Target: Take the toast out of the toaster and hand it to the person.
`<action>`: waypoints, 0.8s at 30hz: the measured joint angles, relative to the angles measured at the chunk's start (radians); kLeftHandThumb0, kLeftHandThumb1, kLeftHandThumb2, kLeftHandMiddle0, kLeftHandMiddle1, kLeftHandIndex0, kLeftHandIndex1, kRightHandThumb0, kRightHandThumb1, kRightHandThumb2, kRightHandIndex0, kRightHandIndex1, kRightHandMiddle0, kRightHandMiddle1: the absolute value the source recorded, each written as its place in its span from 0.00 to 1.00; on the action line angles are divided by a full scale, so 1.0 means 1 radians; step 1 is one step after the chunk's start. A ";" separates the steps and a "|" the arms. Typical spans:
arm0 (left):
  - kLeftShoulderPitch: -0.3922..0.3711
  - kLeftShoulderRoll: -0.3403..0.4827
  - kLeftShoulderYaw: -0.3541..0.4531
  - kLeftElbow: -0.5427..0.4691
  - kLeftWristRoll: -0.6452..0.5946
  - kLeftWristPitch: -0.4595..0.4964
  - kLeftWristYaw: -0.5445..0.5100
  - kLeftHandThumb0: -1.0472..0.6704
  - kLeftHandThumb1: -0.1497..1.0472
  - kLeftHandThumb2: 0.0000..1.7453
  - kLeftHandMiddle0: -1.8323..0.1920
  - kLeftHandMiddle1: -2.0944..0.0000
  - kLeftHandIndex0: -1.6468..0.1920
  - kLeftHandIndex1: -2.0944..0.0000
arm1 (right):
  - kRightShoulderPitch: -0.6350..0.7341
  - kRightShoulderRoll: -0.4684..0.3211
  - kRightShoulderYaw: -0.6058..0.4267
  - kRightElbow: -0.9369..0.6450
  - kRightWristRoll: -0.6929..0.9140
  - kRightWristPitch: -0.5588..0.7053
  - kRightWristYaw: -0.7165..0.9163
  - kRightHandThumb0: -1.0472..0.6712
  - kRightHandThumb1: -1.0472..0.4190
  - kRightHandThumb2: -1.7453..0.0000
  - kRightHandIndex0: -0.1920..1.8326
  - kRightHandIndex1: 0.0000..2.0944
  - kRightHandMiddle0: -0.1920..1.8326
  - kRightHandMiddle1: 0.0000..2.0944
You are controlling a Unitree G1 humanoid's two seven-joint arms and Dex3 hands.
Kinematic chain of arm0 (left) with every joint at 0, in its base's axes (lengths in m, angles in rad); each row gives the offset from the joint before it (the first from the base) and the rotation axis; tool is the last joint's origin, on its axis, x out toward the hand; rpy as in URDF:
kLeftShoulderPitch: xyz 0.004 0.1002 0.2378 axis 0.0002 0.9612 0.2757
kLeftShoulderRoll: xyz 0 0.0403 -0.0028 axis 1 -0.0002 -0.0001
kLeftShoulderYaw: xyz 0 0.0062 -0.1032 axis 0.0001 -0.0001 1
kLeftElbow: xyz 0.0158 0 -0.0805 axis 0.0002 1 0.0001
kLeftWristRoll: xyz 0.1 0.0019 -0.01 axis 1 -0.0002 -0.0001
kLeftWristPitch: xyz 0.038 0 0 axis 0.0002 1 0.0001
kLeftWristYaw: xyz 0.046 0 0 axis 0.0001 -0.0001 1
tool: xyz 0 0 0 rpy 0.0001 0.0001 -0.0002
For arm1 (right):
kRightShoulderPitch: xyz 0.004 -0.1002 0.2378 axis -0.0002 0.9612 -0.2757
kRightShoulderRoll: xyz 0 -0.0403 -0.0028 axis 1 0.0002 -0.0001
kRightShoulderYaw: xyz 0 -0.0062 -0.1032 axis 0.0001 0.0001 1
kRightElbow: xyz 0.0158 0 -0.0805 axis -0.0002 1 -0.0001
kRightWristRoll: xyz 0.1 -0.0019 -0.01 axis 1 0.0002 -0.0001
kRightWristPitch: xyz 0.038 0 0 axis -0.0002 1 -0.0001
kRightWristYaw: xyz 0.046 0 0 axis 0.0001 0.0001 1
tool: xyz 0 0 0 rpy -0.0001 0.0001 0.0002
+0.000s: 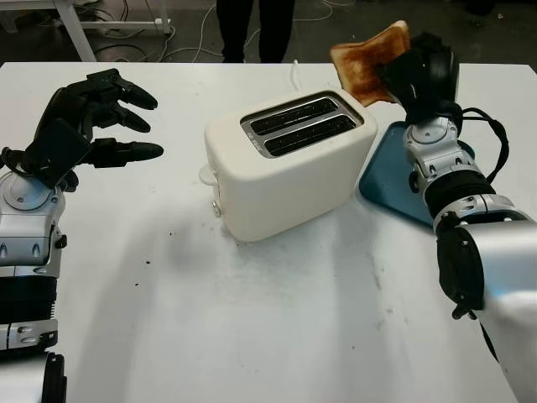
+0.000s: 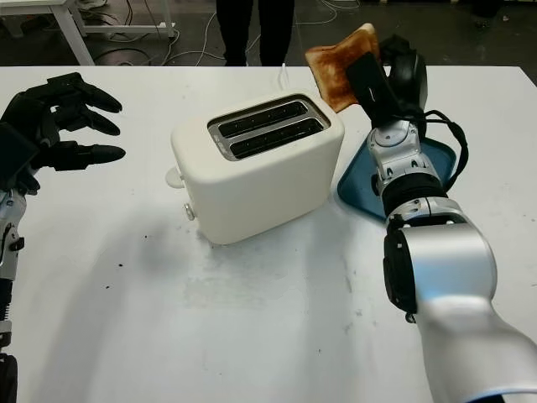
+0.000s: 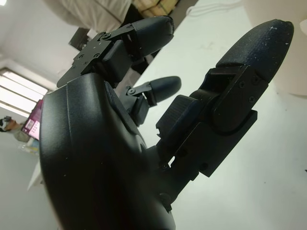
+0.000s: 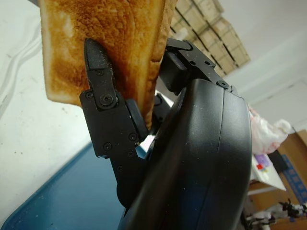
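A browned slice of toast [image 1: 369, 60] is held up in the air behind and to the right of the white toaster [image 1: 285, 164], with my right hand [image 1: 417, 74] shut on it. In the right wrist view the toast [image 4: 103, 43] is pinched between the black fingers. The toaster's two slots [image 1: 302, 124] look dark and empty. My left hand [image 1: 92, 122] hovers open over the table's left side, well apart from the toaster. A person's dark legs [image 1: 252, 29] stand beyond the table's far edge.
A blue tray [image 1: 394, 180] lies flat on the white table [image 1: 268, 319] to the right of the toaster, under my right forearm. A white cord [image 1: 295, 74] runs from behind the toaster. Crumbs dot the table at front left.
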 measured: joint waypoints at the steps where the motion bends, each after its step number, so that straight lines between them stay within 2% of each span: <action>1: 0.000 0.000 0.000 -0.002 0.000 0.003 0.000 0.00 0.56 0.00 0.63 0.43 0.60 0.48 | 0.002 0.000 -0.001 0.000 0.002 0.000 0.002 0.45 0.09 0.90 0.52 0.83 0.45 0.63; 3: 0.000 0.000 0.000 -0.003 -0.001 0.006 0.000 0.00 0.56 0.00 0.63 0.43 0.59 0.48 | 0.007 0.000 -0.002 0.000 0.002 0.000 0.003 0.45 0.09 0.91 0.49 0.83 0.46 0.60; 5: 0.001 0.000 0.000 -0.003 0.003 0.006 0.003 0.00 0.58 0.00 0.60 0.47 0.58 0.51 | 0.008 0.000 -0.001 0.000 0.002 0.000 -0.001 0.45 0.09 0.92 0.48 0.83 0.46 0.59; 6: 0.001 0.000 0.000 -0.003 0.007 0.005 0.008 0.00 0.58 0.00 0.60 0.49 0.57 0.52 | 0.008 0.000 -0.002 0.000 0.002 0.000 -0.005 0.45 0.09 0.92 0.48 0.83 0.47 0.61; 7: 0.001 0.000 0.000 -0.002 0.008 0.004 0.012 0.00 0.60 0.00 0.59 0.50 0.57 0.53 | 0.008 0.000 -0.004 0.000 0.002 0.000 -0.008 0.45 0.09 0.91 0.49 0.83 0.46 0.71; 8: 0.002 0.000 0.000 0.003 0.008 -0.002 0.014 0.00 0.60 0.00 0.58 0.51 0.56 0.54 | 0.008 0.000 -0.007 0.000 0.004 0.000 -0.008 0.44 0.09 0.91 0.50 0.83 0.45 0.76; 9: 0.002 0.000 0.000 0.009 0.008 -0.009 0.015 0.00 0.61 0.00 0.57 0.52 0.56 0.54 | 0.008 0.000 -0.009 0.000 0.006 0.000 -0.009 0.45 0.09 0.91 0.47 0.83 0.42 0.75; 11: 0.002 0.000 0.000 0.019 0.008 -0.015 0.016 0.00 0.60 0.00 0.57 0.53 0.55 0.55 | 0.008 0.000 -0.010 0.000 0.006 0.000 -0.022 0.46 0.09 0.93 0.46 0.70 0.45 0.52; 13: 0.002 0.000 0.000 0.018 0.008 -0.015 0.017 0.00 0.59 0.00 0.57 0.54 0.55 0.56 | 0.008 0.000 -0.009 0.000 0.006 0.000 -0.033 0.46 0.09 0.93 0.48 0.69 0.49 0.45; 14: 0.002 0.000 0.000 0.018 0.008 -0.014 0.018 0.00 0.59 0.00 0.57 0.54 0.55 0.56 | 0.008 0.000 -0.009 0.000 0.006 0.000 -0.038 0.46 0.09 0.94 0.49 0.69 0.50 0.45; 15: 0.002 0.000 0.000 0.018 0.008 -0.014 0.018 0.00 0.58 0.00 0.57 0.54 0.55 0.56 | 0.008 0.000 -0.009 0.000 0.006 0.000 -0.042 0.47 0.09 0.94 0.50 0.70 0.51 0.47; 17: 0.002 0.000 0.000 0.018 0.008 -0.014 0.018 0.00 0.59 0.00 0.56 0.54 0.55 0.56 | 0.008 0.000 -0.008 0.000 0.004 -0.007 -0.049 0.47 0.09 0.93 0.52 0.78 0.49 0.63; 20: 0.002 0.000 -0.001 0.018 0.008 -0.014 0.018 0.00 0.59 0.00 0.56 0.54 0.54 0.56 | 0.008 -0.001 -0.006 0.000 0.001 -0.020 -0.050 0.47 0.09 0.92 0.55 0.83 0.47 0.79; 24: 0.002 0.000 -0.001 0.018 0.008 -0.014 0.018 0.00 0.58 0.00 0.57 0.54 0.54 0.57 | 0.008 -0.001 -0.001 0.000 -0.003 -0.036 -0.069 0.48 0.09 0.91 0.58 0.83 0.49 0.83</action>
